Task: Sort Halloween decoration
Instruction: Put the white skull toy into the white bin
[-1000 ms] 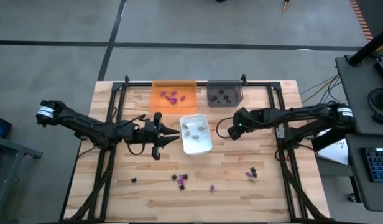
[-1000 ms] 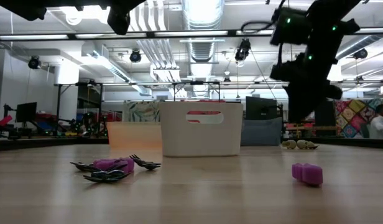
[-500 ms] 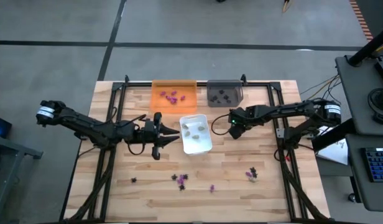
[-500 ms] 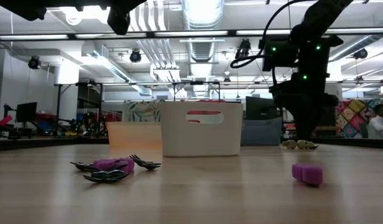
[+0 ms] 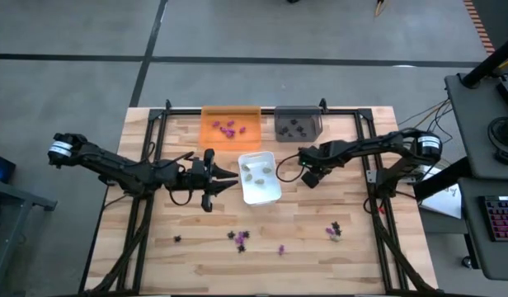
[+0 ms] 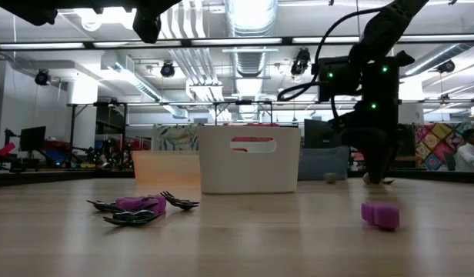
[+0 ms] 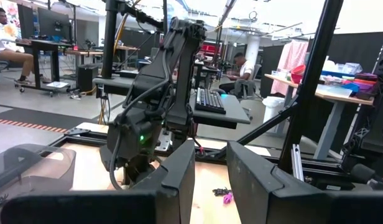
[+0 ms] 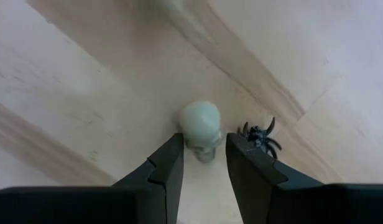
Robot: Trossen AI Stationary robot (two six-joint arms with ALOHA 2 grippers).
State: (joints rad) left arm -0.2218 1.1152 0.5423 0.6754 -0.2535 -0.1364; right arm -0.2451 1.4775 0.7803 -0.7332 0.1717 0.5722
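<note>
We see a pale skull [image 8: 201, 128] lying on the wood just right of the white tray [image 5: 261, 191], a black spider [image 8: 261, 137] beside it. The right gripper [image 8: 203, 160] straddles the skull, fingers parted, not clamping it. Left of that tray, the left gripper [image 5: 229, 179] hovers slightly open, holding nothing.

— Where is the right gripper [image 8: 203, 163]?
— Low over the table, arm reaching in from the right, fingers parted.
— And the left gripper [image 5: 229, 178]?
— Held level at mid-table, arm stretched from the left, its fingers [image 7: 179, 174] a little apart.
</note>
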